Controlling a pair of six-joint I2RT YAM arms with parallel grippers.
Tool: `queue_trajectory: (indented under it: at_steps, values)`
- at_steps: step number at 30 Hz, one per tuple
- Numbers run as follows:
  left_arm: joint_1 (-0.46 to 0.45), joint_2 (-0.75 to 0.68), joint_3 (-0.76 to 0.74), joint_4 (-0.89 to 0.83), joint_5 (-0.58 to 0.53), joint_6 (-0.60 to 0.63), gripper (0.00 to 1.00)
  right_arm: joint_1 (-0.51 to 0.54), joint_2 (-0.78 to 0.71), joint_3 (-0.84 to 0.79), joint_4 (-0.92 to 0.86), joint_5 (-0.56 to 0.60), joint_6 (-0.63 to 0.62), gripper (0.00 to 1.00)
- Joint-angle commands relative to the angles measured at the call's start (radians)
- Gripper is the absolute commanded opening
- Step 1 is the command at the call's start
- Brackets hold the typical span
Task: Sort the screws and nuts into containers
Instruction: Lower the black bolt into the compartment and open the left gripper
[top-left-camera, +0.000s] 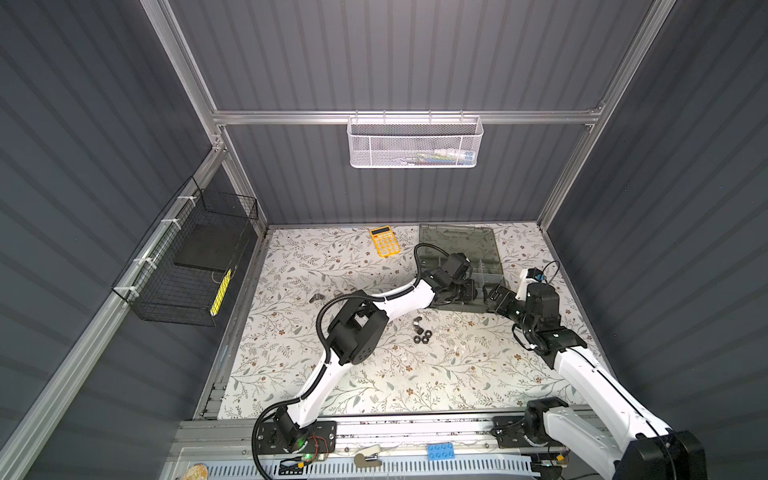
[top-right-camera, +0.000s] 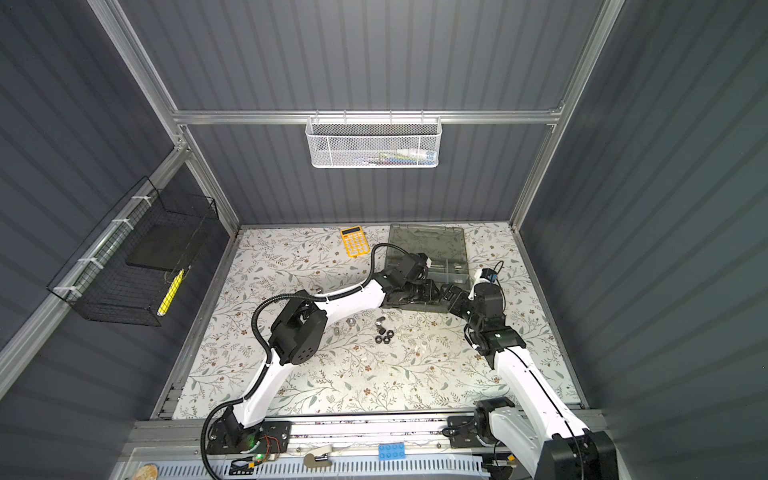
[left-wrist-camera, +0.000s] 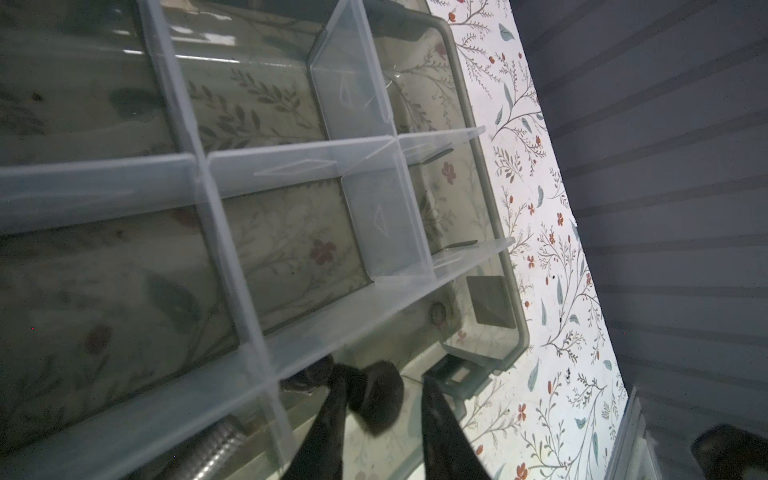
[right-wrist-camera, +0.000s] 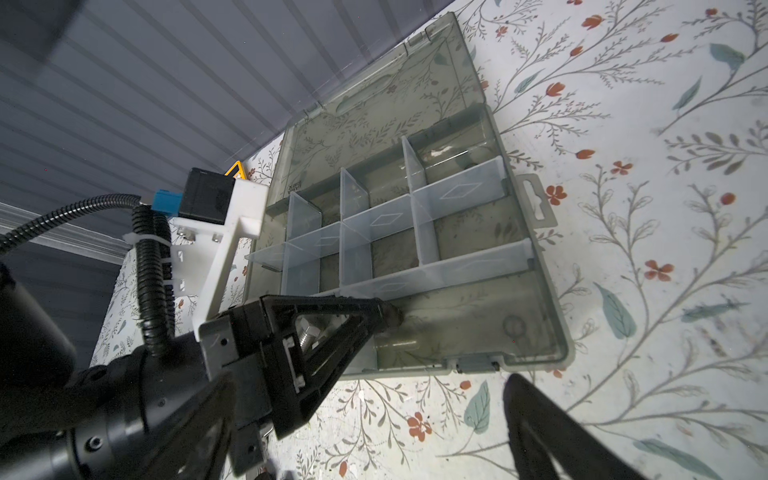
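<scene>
Our left tool (left-wrist-camera: 382, 376) dips into the smoky grey translucent plastic organizer box (right-wrist-camera: 555, 291) at 1 o'clock on the floral worktop (top-left-camera: 374, 374), jaws narrowly parted, a small black piece (left-wrist-camera: 374, 399) touching one finger. The right tool (top-left-camera: 489, 298) gapes empty. Black hexagonal nuts (top-left-camera: 422, 336) lie at the box's 7 o'clock.

the organizer box (top-left-camera: 457, 241) lies right of centre on the table (top-left-camera: 374, 382), the calculator (top-left-camera: 385, 241) left of it. nuts (top-left-camera: 422, 334) lie mid-table, nearer than the box. a screw (right-wrist-camera: 307, 332) lies in its near compartment.
</scene>
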Motion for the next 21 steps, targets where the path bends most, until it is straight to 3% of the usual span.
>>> queue_trajectory:
  at_steps: [1, 14, 21]
  values:
    - [-0.007, 0.022, 0.038, -0.005, 0.008, -0.006, 0.34, -0.006, -0.016, -0.015, 0.008, -0.004, 0.008, 0.99]
    - [-0.007, -0.05, 0.061, -0.081, -0.032, 0.045, 0.42, -0.011, -0.052, -0.029, 0.012, 0.002, 0.016, 0.99]
    - [0.0, -0.148, 0.059, -0.171, -0.114, 0.127, 0.52, -0.012, -0.088, -0.046, 0.029, -0.009, 0.016, 0.99]
